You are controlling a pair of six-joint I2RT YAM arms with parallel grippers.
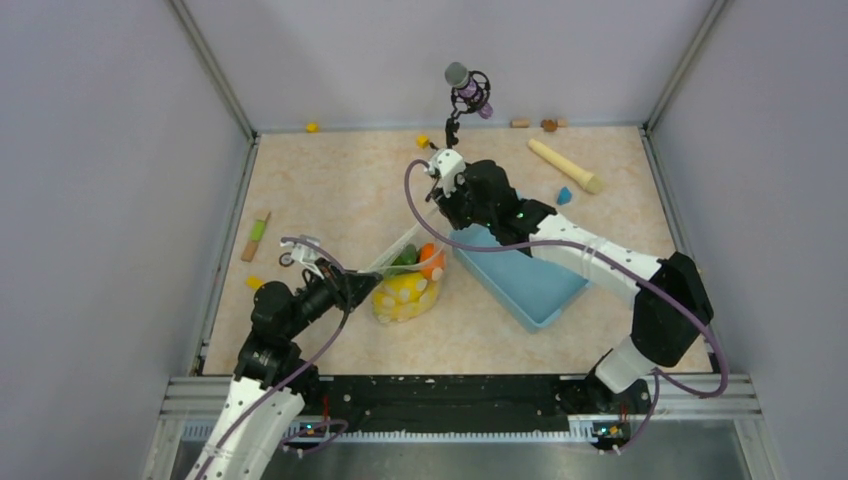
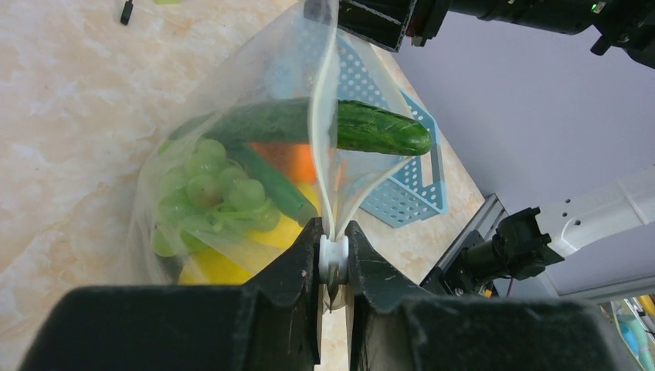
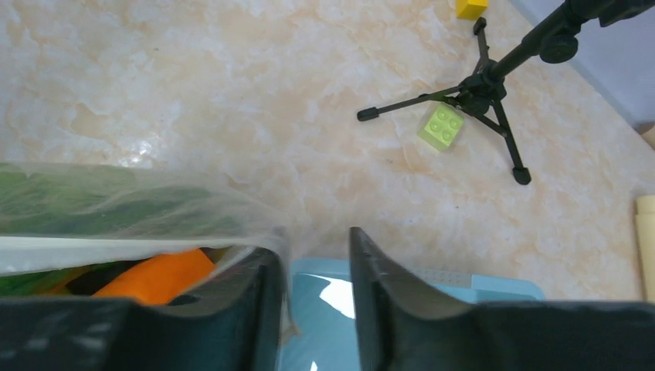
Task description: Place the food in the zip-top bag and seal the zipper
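Left gripper clamps zipper end, sealing in hand.
Right gripper, slightly open at bag's one o'clock, should next pinch zipper past cucumber.

The zip-top bag lies mid-table, its mouth running from near left to far right. Inside it lie the grapes and the cucumber. The left gripper sits at the near end of the zipper, and the right gripper at its far end. The basket lies just right of the bag, and the microphone stand stands behind.
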